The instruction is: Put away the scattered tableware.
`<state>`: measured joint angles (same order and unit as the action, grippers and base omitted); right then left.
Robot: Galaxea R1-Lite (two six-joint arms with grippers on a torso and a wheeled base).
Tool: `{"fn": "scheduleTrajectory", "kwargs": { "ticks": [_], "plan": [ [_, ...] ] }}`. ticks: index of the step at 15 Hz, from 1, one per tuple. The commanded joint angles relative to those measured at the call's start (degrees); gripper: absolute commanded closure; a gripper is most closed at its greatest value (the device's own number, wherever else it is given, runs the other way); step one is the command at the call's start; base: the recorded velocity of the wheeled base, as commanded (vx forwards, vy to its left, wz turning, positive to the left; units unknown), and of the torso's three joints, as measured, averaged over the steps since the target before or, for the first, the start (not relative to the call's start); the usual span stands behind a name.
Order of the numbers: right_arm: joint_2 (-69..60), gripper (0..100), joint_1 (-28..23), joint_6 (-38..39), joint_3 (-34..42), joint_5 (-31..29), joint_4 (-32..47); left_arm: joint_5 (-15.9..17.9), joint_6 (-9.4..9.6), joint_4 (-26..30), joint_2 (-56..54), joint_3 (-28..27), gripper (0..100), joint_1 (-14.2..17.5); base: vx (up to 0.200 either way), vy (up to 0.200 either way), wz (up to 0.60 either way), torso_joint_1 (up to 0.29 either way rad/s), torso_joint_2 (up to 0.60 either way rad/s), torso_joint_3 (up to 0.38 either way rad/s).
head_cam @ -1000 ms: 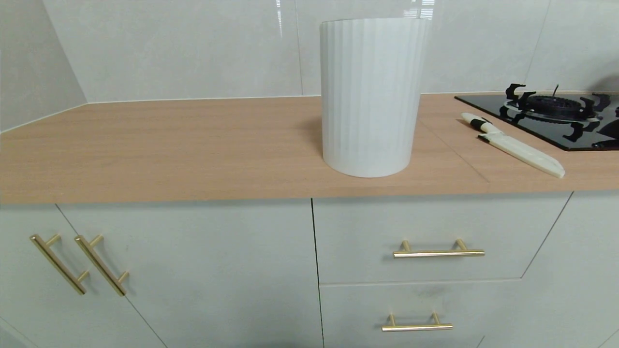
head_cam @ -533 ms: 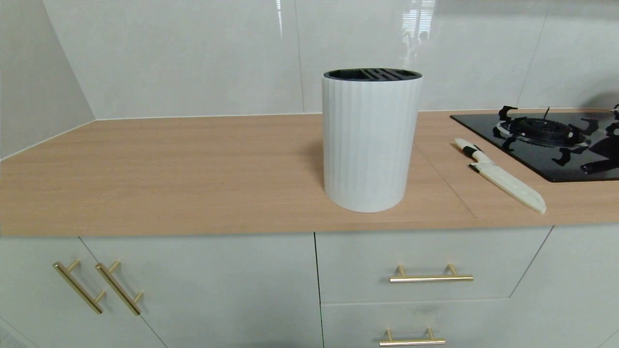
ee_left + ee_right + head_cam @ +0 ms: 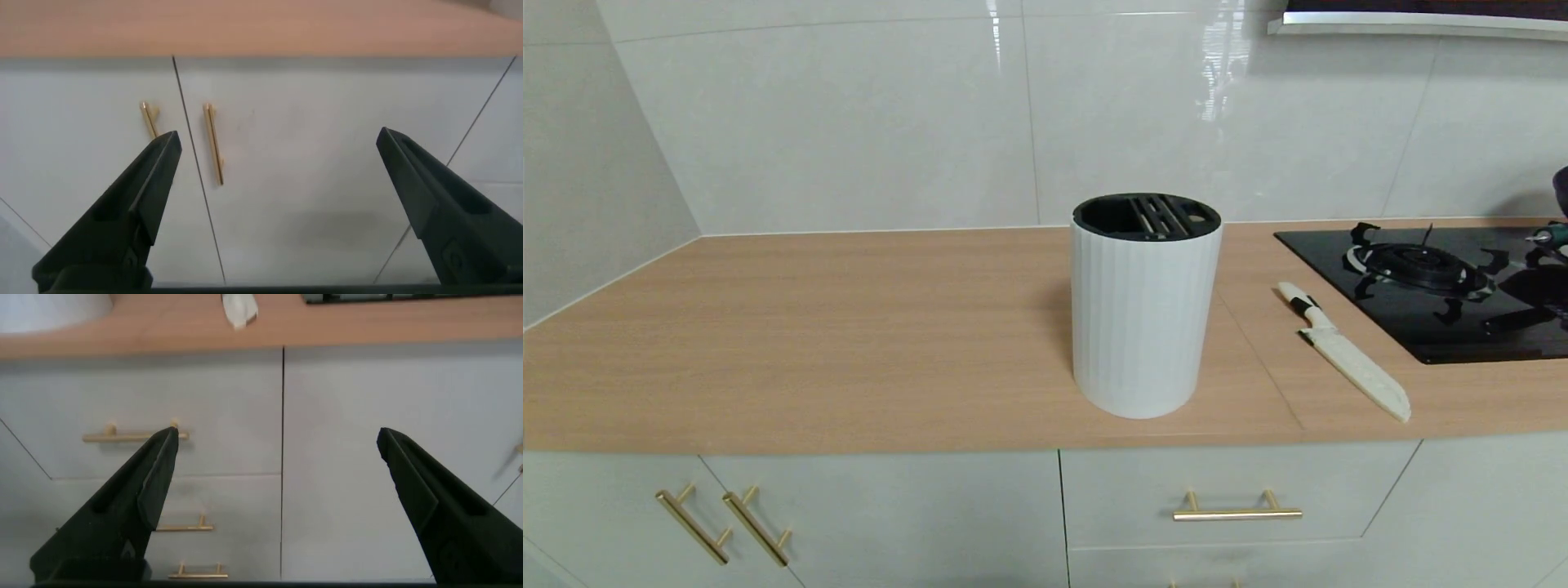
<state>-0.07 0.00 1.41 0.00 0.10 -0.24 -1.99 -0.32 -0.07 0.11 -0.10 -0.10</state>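
Wooden countertop [image 3: 849,343] is where you will find both of the task's things. The white ribbed knife holder [image 3: 1137,327] stands upright near the counter's front edge, and its black slotted top is open to the head view. To the robot's right of it, well apart from it, the knife [image 3: 1343,351] lies flat on the wood. Its pale handle with a black band points toward the tiled wall, and its cream blade angles toward the front edge. It rests just beside the near corner of the black gas hob [image 3: 1421,286], which sits further to the right. Your left gripper [image 3: 274,212] hangs below counter level with its two dark fingers [image 3: 122,212] spread wide and nothing between them. It faces the pale cabinet doors [image 3: 327,163], whose two brass bar handles [image 3: 214,143] sit side by side. Your right gripper [image 3: 274,506] is likewise spread wide and holds nothing. It faces the drawer fronts [image 3: 163,392] with their horizontal brass pulls [image 3: 135,435]. The knife's blade tip [image 3: 239,309] and the holder's base show at the counter edge above them.
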Motion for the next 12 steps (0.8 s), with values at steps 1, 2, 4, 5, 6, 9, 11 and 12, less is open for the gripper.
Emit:
{"fn": "scheduleTrajectory", "kwargs": {
  "ticks": [1,2,4,5,6,9,11,12],
  "plan": [
    [0.1,0,0.0,0.0,0.0,0.1,0.0,0.0,-0.03,0.0,0.0,0.0,0,0.0,0.0,0.0,0.0,0.203,-0.48,-0.271],
    [0.1,0,0.0,0.0,0.0,0.1,0.0,0.0,-0.03,0.0,0.0,0.0,0,0.0,0.0,0.0,0.0,0.227,-0.51,-0.281],
    [0.1,0,0.0,0.0,0.0,0.1,0.0,0.0,-0.03,0.0,0.0,0.0,0,0.0,0.0,0.0,0.0,0.225,-0.5,-0.276],
    [0.1,0,0.0,0.0,0.0,0.0,0.0,0.0,-0.03,0.0,0.0,0.0,0,0.0,0.0,0.0,0.0,0.222,-0.51,-0.266],
    [0.1,0,0.0,0.0,0.0,0.1,0.0,0.0,-0.03,0.0,0.0,0.0,0,0.0,0.0,0.0,0.0,0.232,-0.53,-0.295],
    [0.1,0,0.0,0.0,0.0,0.0,0.0,0.0,-0.03,0.0,0.0,0.0,0,0.0,0.0,0.0,0.0,0.242,-0.54,-0.289],
    [0.1,0,0.0,0.0,0.0,0.0,0.0,0.0,-0.03,0.0,0.1,0.0,0,0.0,0.0,0.0,0.0,0.261,-0.55,-0.298],
    [0.1,0,0.0,0.0,0.0,0.0,0.0,0.0,-0.03,0.0,0.0,0.0,0,0.0,0.0,0.0,0.0,0.261,-0.57,-0.305]
  ]
}}
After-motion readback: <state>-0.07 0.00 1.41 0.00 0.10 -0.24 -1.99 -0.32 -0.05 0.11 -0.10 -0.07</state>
